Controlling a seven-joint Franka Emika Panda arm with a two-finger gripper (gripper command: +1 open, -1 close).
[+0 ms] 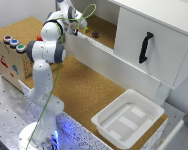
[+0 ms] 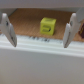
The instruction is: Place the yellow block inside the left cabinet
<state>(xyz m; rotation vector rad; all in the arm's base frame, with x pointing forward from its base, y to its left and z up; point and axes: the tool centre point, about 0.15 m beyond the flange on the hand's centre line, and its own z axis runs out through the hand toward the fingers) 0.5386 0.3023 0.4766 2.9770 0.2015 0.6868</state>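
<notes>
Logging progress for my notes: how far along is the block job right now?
Looks done: the yellow block sits on the cork floor of the left cabinet, no finger touching it. In hand: nothing; the hand is open, its fingers either side of the block at the cabinet's front edge. Left: probably just pulling the arm out of the bay.

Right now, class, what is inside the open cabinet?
On the open cabinet's cork floor sit a yellow block and a small purple object. The arm covers part of the floor, so anything there is unseen.
</notes>
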